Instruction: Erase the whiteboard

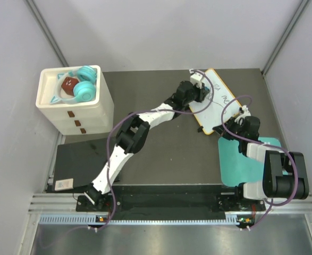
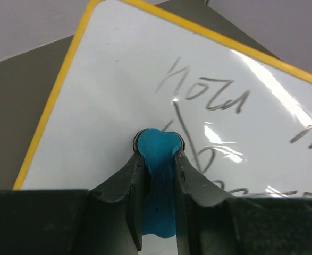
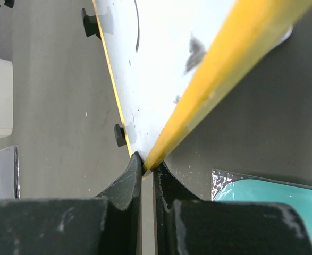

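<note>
**Desk:** Where does the whiteboard sit?

**Photographer:** The whiteboard lies at the far right of the dark counter, set askew. Its near corner is just beside the far edge of the teal mat.

**Desk:** And the left arm?

**Photographer:** It stretches diagonally across the counter. The left pincer is over the board's far half, narrowed on a blue eraser. In the wrist view the eraser bulges out past the fingertips and presses on the white surface.

**Desk:** What is on the board?

**Photographer:** Dark scribbles run across it, just beyond and to the right of the eraser. A yellow frame borders the board.

**Desk:** The right arm?

**Photographer:** The right pincer is at the board's near corner. Its wrist view shows the jaws pinched close on the yellow edge, holding the whiteboard there. Two black clips stick out from the board's other long edge.

**Desk:** Anything else on the counter?

**Photographer:** A white drawer unit stands at the far left, well apart from the board, with teal headphones lying in its open top.
</note>
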